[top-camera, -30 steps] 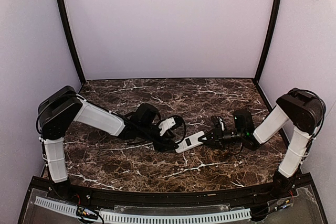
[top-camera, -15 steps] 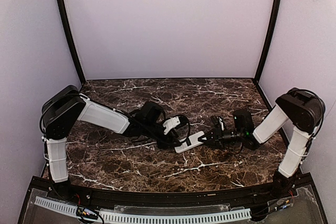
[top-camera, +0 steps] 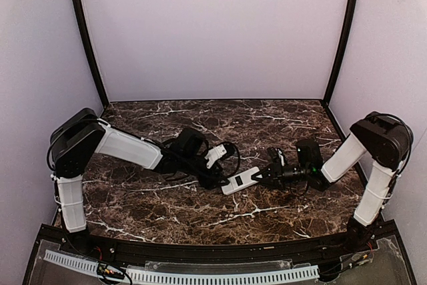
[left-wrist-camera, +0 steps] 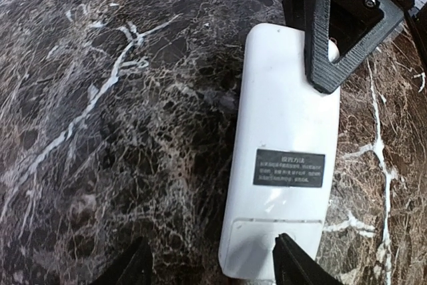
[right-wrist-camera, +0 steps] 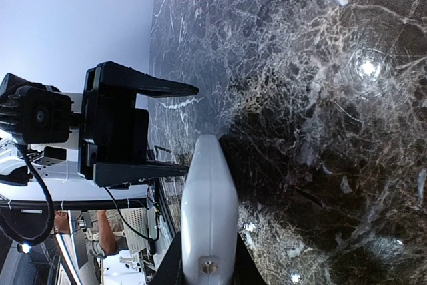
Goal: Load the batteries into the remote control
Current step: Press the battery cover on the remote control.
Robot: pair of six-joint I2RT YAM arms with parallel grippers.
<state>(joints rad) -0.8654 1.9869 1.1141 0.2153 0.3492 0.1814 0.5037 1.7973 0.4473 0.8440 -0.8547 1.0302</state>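
Note:
The remote control lies white back up on the marble, its labelled back and the cover panel at its near end showing. My right gripper is shut on its far end; one black finger crosses that end. Edge-on, the remote control sits between my right gripper jaws. My left gripper is open at the cover end, one fingertip over the cover panel and the other over bare marble. Across the remote, the left gripper shows its jaws apart. The batteries are out of view.
The dark marble table is boxed in by pale walls at the back and both sides, with black posts at the back corners. Both arms reach in low towards the middle of the table.
My left arm has shifted a little to the right, bringing its gripper closer to the remote's cover end. The remote and the right arm have stayed put.

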